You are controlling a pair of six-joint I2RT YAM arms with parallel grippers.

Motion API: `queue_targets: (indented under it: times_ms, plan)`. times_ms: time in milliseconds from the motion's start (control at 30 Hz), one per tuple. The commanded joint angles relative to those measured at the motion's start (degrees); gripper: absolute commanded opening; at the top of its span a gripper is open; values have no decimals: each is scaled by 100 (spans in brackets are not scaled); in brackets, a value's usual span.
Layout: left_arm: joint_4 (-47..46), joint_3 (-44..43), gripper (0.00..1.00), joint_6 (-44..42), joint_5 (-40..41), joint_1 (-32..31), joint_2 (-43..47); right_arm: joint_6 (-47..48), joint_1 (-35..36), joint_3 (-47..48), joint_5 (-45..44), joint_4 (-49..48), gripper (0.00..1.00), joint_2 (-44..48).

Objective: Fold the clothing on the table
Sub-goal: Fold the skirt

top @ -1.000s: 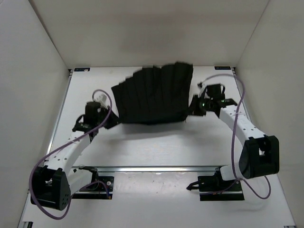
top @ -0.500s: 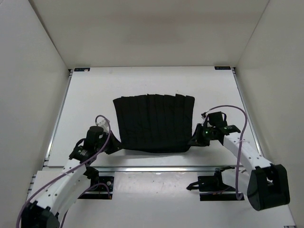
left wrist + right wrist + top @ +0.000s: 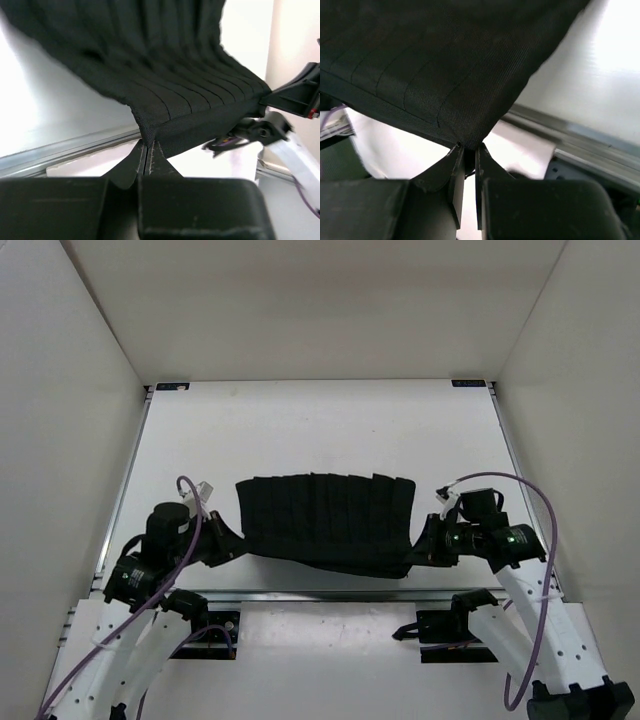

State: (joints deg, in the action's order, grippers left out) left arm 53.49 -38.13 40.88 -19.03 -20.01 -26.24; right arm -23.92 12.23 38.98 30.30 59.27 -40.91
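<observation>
The black pleated clothing [image 3: 325,523] hangs stretched between my two grippers above the near part of the white table [image 3: 300,430]. My left gripper [image 3: 232,542] is shut on its near left corner; the left wrist view shows the jaws pinched on the hem [image 3: 148,142] with the pleats [image 3: 165,65] running away. My right gripper [image 3: 422,545] is shut on the near right corner, and the right wrist view shows that corner [image 3: 468,140] nipped between the fingertips. The near edge of the garment sags slightly in the middle.
A metal rail [image 3: 330,593] runs along the table's near edge just under the garment, with both arm bases [image 3: 455,625] on its near side. White enclosure walls [image 3: 60,390] stand left, right and at the back. Purple cables [image 3: 540,500] loop off both arms.
Both grippers have pulled the clothing from the far middle of the table toward the near edge. The arms have drawn back and the garment looks flatter and wider.
</observation>
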Motion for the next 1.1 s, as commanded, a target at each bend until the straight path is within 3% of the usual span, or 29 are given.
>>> queue_targets:
  times_ms: [0, 233, 367, 533, 667, 700, 767, 800, 900, 1067]
  plan:
    - [654, -712, 0, -554, 577, 374, -275, 406, -73, 618, -1078, 1113, 0, 101]
    - [-401, -591, 0, -748, 822, 208, -1190, 723, -423, 1330, -834, 290, 0, -1059]
    - [-1251, -406, 0, -1187, 549, 865, -2014, 854, -379, 1480, -316, -450, 1, -2216]
    - [-2262, -459, 0, -1205, 962, 963, -3104, 846, -835, 1875, 388, -1529, 0, -3465]
    - [-2914, -625, 0, -1153, 883, 1253, -3931, 757, -810, 2883, 441, -2145, 0, -4668]
    - [-3159, -713, 5, -1135, 927, 1271, -4220, 775, -819, 2991, 667, -2252, 11, -5003]
    - [-3703, -1011, 57, -1083, 726, 1429, -4870, 523, -941, 3343, 767, -3075, 34, -5329]
    - [-3915, -1378, 64, -1004, 446, 1517, -5143, 346, -1037, 3353, 732, -3670, 43, -5349]
    - [-3882, -1907, 76, -916, 225, 1640, -5506, 117, -1143, 3222, 197, -3975, 52, -4972]
    - [-3478, -1577, 83, -1021, 303, 1509, -4990, 63, -1179, 2485, -718, -3563, 56, -4217]
